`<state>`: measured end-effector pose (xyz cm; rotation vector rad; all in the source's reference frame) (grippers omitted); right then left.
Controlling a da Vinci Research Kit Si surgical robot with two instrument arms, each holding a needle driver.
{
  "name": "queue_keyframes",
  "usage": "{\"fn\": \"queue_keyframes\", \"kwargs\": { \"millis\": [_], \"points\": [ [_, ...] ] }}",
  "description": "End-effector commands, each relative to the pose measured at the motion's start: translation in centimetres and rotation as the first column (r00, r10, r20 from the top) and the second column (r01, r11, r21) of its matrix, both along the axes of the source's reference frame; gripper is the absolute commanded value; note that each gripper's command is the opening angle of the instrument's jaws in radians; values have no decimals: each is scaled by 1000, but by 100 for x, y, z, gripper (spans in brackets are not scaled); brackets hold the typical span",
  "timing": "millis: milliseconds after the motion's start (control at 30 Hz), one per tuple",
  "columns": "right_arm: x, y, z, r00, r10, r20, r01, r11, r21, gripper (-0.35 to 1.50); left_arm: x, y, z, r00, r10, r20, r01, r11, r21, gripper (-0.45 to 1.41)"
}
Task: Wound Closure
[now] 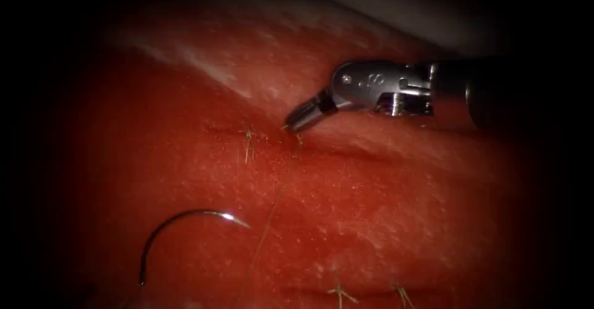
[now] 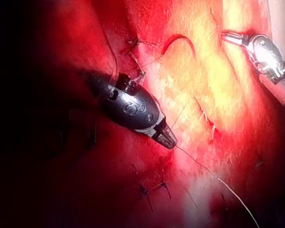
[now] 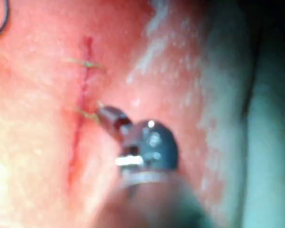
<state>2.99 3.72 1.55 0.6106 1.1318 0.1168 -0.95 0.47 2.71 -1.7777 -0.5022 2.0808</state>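
The curved needle point(image 1: 185, 217) lies free on the tissue point(image 1: 383, 210), below and left of the cut point(image 1: 334, 150), held by neither tool and not in the tissue. It also appears as the needle point(image 2: 180, 40) and the needle point(image 3: 2, 21) in the wrist views. My right tool point(image 1: 292, 124) reaches in from the right with its tip at the cut, shut on a short thread tail point(image 1: 299, 139) beside a stitch point(image 1: 248, 143). The right tool point(image 3: 103, 112) meets that tail at the cut point(image 3: 83, 95). My left tool point(image 2: 170, 140) is shut on the long thread point(image 2: 213, 175).
A strand of thread point(image 1: 265, 235) crosses the tissue below the cut. Two more stitches point(image 1: 340, 293) sit at the lower edge. The pale tissue border point(image 1: 383, 12) rises behind the right tool. Tied stitches point(image 2: 151, 190) lie near the left tool, with the right tool point(image 2: 234, 38) beyond.
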Motion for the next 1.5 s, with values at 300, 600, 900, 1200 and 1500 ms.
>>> {"fn": "queue_keyframes", "kwargs": {
  "millis": [300,600,900,1200,1500],
  "points": [
    [-9,6,12,996,85,23,-85,996,19,-35,-1,-10,6,993,108,47,-111,991,68,-35],
    [-24,-5,-39,941,336,34,-336,942,16,131,-2,-6,1,993,113,28,-114,990,77,-35],
    [-58,27,-90,824,560,84,-565,824,48,148,9,59,-16,997,81,-14,-81,996,-45,-35],
    [-45,-2,-124,840,538,73,-543,833,104,94,36,216,-10,990,-30,-141,-4,972,-236,-35],
    [9,-17,-119,833,550,68,-554,827,98,-35,68,292,51,948,-99,-304,-10,941,-337,-35]
  ]
}}
